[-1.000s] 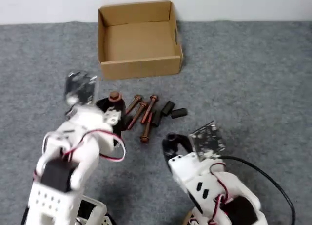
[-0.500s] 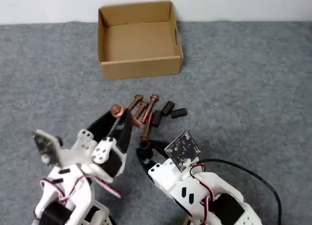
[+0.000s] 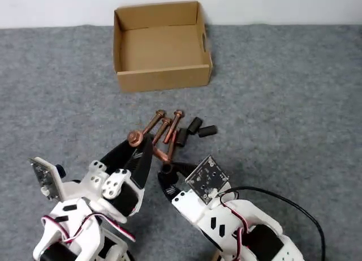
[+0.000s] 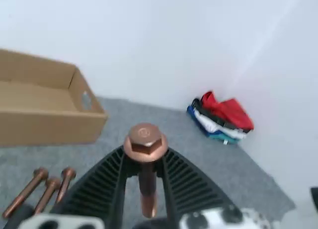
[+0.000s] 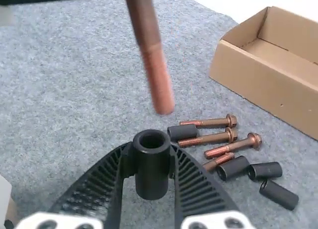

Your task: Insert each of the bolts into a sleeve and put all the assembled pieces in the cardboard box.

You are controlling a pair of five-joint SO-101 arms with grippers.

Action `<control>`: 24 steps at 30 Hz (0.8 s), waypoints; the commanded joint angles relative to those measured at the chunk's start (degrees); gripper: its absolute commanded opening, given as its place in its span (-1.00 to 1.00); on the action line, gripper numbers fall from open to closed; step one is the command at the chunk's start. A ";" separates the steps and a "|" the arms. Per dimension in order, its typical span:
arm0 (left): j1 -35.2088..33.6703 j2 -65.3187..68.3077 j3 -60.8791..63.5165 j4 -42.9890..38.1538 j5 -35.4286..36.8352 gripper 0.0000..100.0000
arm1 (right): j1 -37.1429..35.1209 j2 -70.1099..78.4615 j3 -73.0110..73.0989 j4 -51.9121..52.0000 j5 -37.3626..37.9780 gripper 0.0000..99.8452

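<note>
My left gripper [image 4: 144, 162] is shut on a copper bolt [image 4: 143, 154], head up in the left wrist view. In the high view this bolt [image 3: 148, 147] slants from the left gripper [image 3: 139, 146] toward my right gripper [image 3: 167, 171]. The right gripper [image 5: 150, 154] is shut on a black sleeve [image 5: 150, 162], bore facing up. The held bolt [image 5: 149, 55] hangs just above the sleeve, its tip a little beside the bore and apart from it. Four loose bolts [image 3: 167, 127] and several black sleeves [image 3: 195, 129] lie on the carpet. The cardboard box [image 3: 161, 46] stands open at the back.
Grey carpet [image 3: 283, 102] covers the table, with free room to the right and left of the parts pile. The box wall [image 5: 258, 85] rises beyond the loose bolts [image 5: 218, 137] and sleeves [image 5: 248, 170]. A pile of folded cloth [image 4: 221, 119] lies far off by the wall.
The left arm has drawn back toward the front with the bolt and tilted it over. The right gripper has shifted left with the sleeve, ending under the bolt's tip.
</note>
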 commanded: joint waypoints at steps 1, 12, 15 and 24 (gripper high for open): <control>0.53 -0.09 -3.03 0.79 -0.79 -0.99 | -0.13 -0.66 -0.70 -1.98 2.02 -0.98; 3.25 0.00 -0.92 2.11 -1.32 -0.99 | 0.40 -0.31 -1.05 -6.64 6.95 -0.98; 3.25 -0.09 -0.40 2.20 -3.16 -0.99 | 0.40 -0.13 -2.02 -6.55 6.86 -0.98; 3.69 -0.09 1.01 6.42 -14.24 -0.99 | 1.89 -0.13 -2.29 -6.55 7.03 -0.98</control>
